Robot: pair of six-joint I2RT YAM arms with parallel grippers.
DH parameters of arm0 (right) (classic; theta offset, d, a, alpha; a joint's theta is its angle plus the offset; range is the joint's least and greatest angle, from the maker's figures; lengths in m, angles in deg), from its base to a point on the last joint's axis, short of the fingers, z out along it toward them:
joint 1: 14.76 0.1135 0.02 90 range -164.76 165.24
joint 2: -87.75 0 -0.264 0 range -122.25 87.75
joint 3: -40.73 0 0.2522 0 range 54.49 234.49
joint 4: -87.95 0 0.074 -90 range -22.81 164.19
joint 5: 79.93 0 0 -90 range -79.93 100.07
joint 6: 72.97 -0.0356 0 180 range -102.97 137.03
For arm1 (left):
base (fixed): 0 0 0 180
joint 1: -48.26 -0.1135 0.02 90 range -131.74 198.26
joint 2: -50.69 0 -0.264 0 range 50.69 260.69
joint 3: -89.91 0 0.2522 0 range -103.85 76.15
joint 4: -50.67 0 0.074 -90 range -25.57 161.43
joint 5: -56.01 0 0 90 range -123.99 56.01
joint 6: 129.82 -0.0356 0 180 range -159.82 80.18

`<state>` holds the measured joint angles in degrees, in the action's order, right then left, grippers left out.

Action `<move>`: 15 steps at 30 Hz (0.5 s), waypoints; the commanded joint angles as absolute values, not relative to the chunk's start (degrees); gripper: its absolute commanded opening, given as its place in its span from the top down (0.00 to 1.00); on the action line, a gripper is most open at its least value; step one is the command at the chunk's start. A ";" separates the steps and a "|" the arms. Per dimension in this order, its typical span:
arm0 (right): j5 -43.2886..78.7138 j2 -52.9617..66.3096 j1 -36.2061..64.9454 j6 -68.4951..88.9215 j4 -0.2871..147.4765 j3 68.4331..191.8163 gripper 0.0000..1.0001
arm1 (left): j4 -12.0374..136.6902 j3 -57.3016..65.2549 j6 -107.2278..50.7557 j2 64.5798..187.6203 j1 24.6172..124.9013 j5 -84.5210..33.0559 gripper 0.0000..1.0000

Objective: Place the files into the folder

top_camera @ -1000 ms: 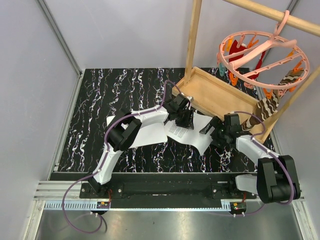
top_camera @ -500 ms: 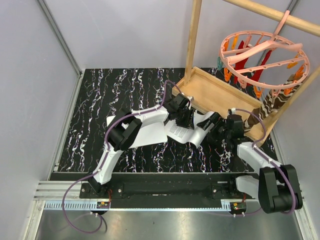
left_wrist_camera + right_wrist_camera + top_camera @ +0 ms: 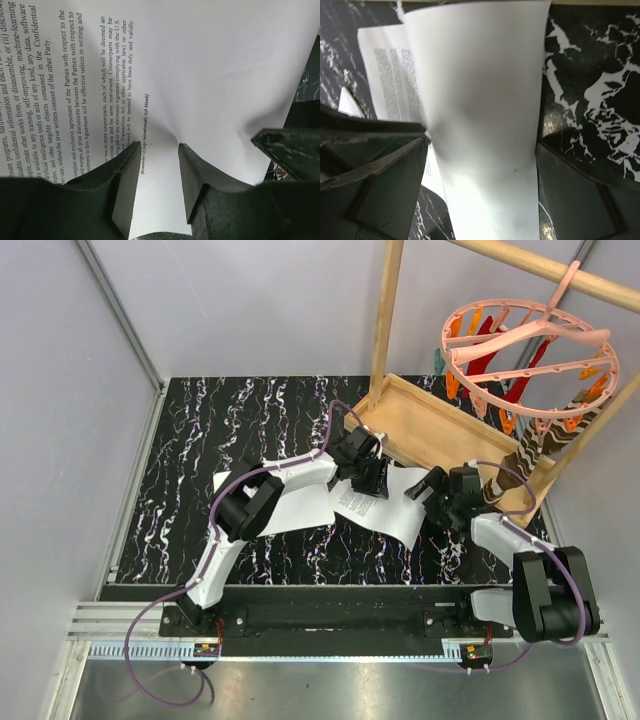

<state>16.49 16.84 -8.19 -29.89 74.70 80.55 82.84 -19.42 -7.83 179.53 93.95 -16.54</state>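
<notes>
Two things differ from half a second ago. The right tool (image 3: pixel 432 492) has shifted slightly toward 12 o'clock, and the files (image 3: pixel 378 510) spread wider over the worktop (image 3: pixel 220 430) again, where before the loose end was rolled over toward 9 o'clock. The pink ring hanger (image 3: pixel 525 340) has also swung a little on its wooden bar (image 3: pixel 530 268).

The left tool (image 3: pixel 368 480) stays at the 12 o'clock edge of the files. In its wrist view its fingers (image 3: pixel 125 190) stand apart with the tips down on the printed sheet (image 3: pixel 200 60), which puckers slightly between them. In the right wrist view the right tool (image 3: pixel 480 145) is also spread wide, and a blank, curved sheet (image 3: pixel 480 100) bows up through the gap. A printed sheet (image 3: pixel 390 80) lies flat beyond it.

The folder (image 3: pixel 300 508) lies flat at 9 o'clock of the files, touching them, partly under the left arm (image 3: pixel 250 505).

The wooden tray (image 3: pixel 440 440) sits at 1 o'clock of the files, and an upright wooden post (image 3: pixel 387 320) stands in its far corner. A brown and white patterned cloth (image 3: pixel 530 455) hangs over the tray's right end.

The worktop is black with white veins. Plain grey walls (image 3: pixel 250 300) close it in, and a metal rail (image 3: pixel 300 650) runs along the near edge.
</notes>
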 commanded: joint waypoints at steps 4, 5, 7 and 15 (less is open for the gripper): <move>11.04 10.15 -8.60 -29.82 74.63 85.52 0.00 | 87.46 -19.13 -9.23 183.67 94.14 -15.19 0.57; 10.34 9.80 -8.60 -29.38 74.54 85.52 0.00 | 87.46 -19.13 -9.14 183.76 94.05 -15.10 0.57; 8.93 9.80 -8.61 -27.63 75.59 85.08 0.00 | 87.46 -19.04 -9.32 183.93 94.14 -14.92 0.57; 36.86 6.02 -8.43 -26.21 102.45 79.11 0.00 | 87.46 -19.57 -9.23 184.11 94.14 -14.22 0.57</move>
<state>21.80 8.08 -8.52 -27.00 86.70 82.35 82.71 -19.90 -7.89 180.10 93.62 -14.46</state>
